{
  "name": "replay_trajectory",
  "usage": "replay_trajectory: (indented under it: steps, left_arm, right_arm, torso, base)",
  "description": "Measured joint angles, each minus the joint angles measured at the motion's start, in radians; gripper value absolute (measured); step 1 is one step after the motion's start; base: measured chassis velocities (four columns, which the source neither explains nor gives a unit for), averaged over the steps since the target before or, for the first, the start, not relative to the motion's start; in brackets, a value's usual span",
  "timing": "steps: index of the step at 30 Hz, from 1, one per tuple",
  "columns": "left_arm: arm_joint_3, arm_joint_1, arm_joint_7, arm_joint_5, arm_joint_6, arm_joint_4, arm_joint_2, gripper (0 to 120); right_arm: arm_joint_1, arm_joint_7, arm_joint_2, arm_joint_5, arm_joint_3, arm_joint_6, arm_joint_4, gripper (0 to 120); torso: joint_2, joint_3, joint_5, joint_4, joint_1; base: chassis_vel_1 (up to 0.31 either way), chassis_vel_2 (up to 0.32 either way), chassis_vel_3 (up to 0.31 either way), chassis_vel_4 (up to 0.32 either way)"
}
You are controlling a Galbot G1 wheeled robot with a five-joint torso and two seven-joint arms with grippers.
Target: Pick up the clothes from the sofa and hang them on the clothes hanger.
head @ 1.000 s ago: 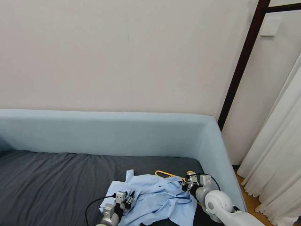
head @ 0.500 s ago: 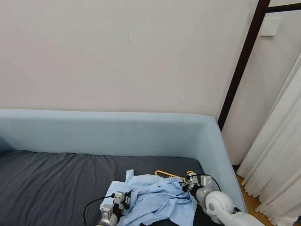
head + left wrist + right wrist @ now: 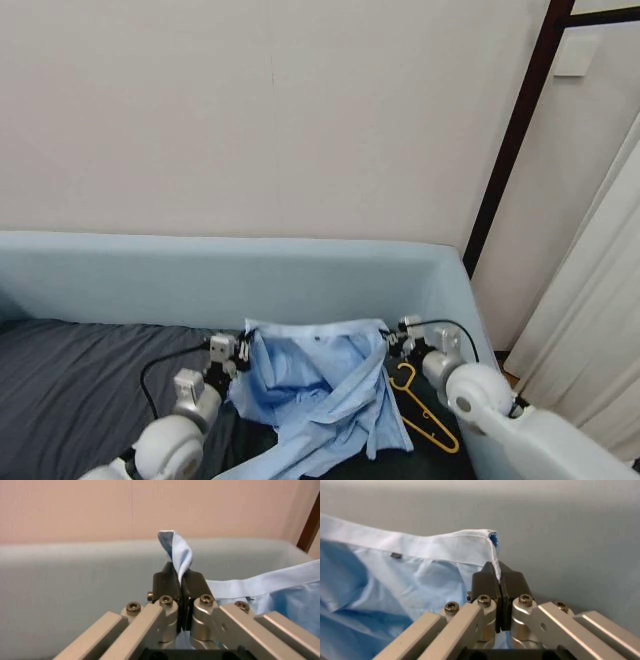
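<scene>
**Shirt held spread between two claws above the sofa seat**

The light-blue sofa [image 3: 300,280] runs across the head view, with a dark grey seat [image 3: 80,370] and a padded arm at its right end. Near that right end, in front of the backrest, a pale blue shirt [image 3: 315,375] hangs with its top edge drawn roughly level between the two claws. Its lower folds droop down to the seat. A yellow clothes hanger [image 3: 425,420] lies on the seat beside the right arm of the sofa, just beside the shirt's hanging edge and below the right claw.

The left claw [image 3: 240,352] is pinched tight on the shirt's left top corner, and a fold of cloth stands up between its fingertips [image 3: 179,579]. The right claw [image 3: 392,342] is likewise closed fully on the right top corner, gripping the hemmed edge [image 3: 498,573].
</scene>
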Motion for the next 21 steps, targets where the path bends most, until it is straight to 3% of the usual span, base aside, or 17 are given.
replay_trajectory:
  steps: [6,9,10,14,21]
  left_arm:
    - [-0.024,-0.117,-0.04,-0.084,0.07,-0.075,0.094,0]
    - [0.001,-0.307,-0.066,-0.17,0.148,-0.103,0.166,0]
    - [0.001,-0.307,-0.066,-0.17,0.148,-0.103,0.166,0]
    - [0.088,-0.573,-0.095,-0.239,0.218,-0.053,0.199,0]
    - [0.153,-0.662,-0.097,-0.193,0.243,-0.013,0.21,0]
  right_arm:
    - [0.167,0.039,-0.038,0.091,-0.051,-0.015,0.073,0]
    - [0.307,0.064,-0.033,0.151,-0.07,-0.025,0.09,0]
    - [0.307,0.064,-0.033,0.151,-0.07,-0.025,0.09,0]
    - [0.392,0.073,-0.021,0.187,-0.042,-0.028,0.083,0]
    - [0.45,0.07,-0.026,0.218,-0.029,-0.028,0.06,0]
  torso:
    - [0.0,0.0,-0.0001,0.0001,0.0]
    - [0.0,0.0,-0.0002,0.0004,0.0]
    - [0.0,0.0,-0.0002,0.0004,0.0]
    - [0.0,0.0,0.0003,-0.0002,0.0]
    - [0.0,0.0,0.0,0.0,0.0]
  base:
    - [0.0,0.0,0.0,0.0]
    - [0.0,0.0,0.0,0.0]
    - [0.0,0.0,0.0,0.0]
    - [0.0,0.0,0.0,0.0]
    - [0.0,0.0,0.0,0.0]
